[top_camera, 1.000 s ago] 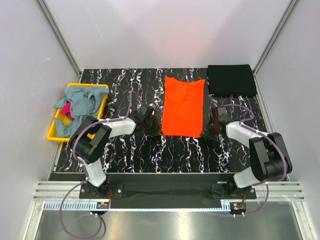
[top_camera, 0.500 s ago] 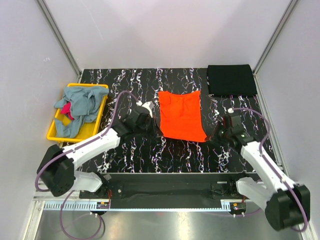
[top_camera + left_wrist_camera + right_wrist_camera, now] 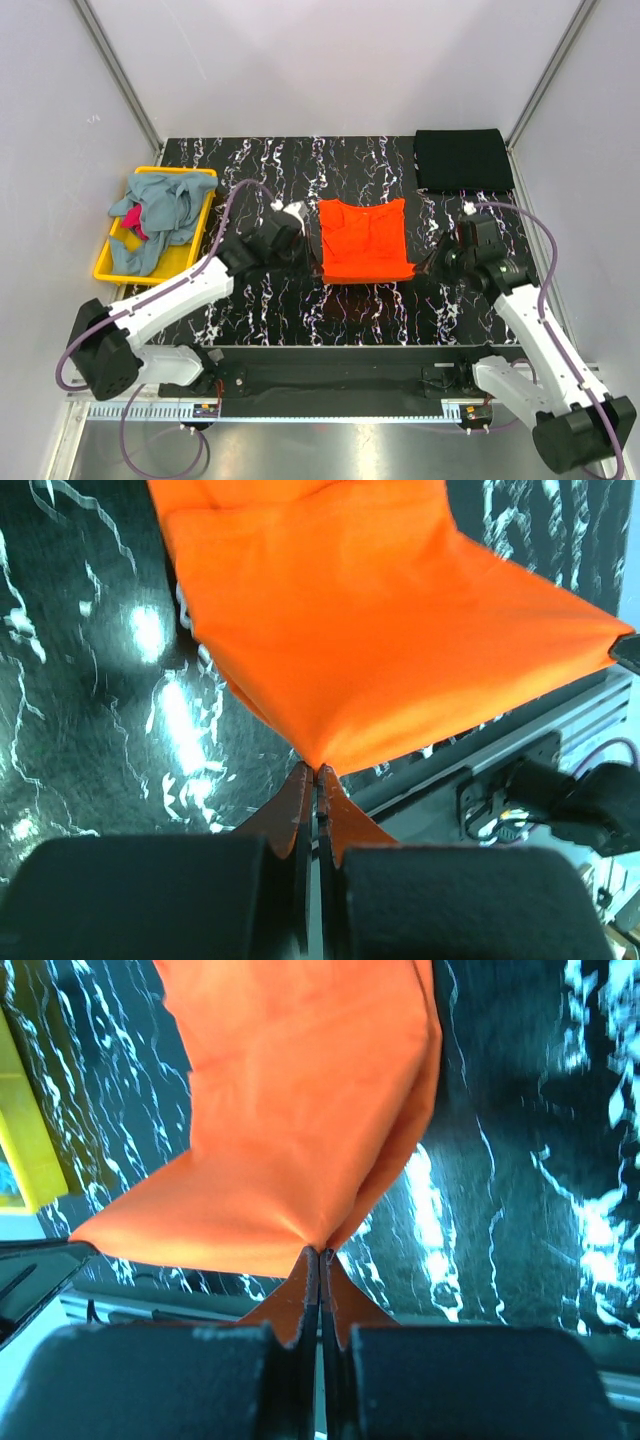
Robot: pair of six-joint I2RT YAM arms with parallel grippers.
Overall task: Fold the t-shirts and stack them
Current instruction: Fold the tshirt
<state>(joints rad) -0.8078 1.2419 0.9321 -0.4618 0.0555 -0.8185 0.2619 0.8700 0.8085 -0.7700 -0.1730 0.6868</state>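
Observation:
The bright orange t-shirt [image 3: 365, 238] is in the middle of the table, its near hem lifted off the surface and stretched between both grippers. My left gripper [image 3: 319, 268] is shut on the shirt's near left corner; in the left wrist view the orange cloth [image 3: 380, 630] fans out from the pinched tips [image 3: 318, 770]. Shut on the near right corner is my right gripper [image 3: 420, 268], with the cloth [image 3: 300, 1110] spreading from its tips [image 3: 322, 1252]. A folded black t-shirt [image 3: 462, 160] lies at the far right corner. Grey-blue t-shirts [image 3: 160, 212] and a magenta one [image 3: 135, 228] are heaped in the bin.
The yellow plastic bin [image 3: 105, 266] stands at the table's left edge; its side [image 3: 20, 1130] also shows in the right wrist view. The black marbled table [image 3: 300, 310] is bounded by pale walls at the left, right and back.
Both arms have drawn back and risen, carrying the shirt's near hem up and toward the near side. The orange shirt now looks shorter from above.

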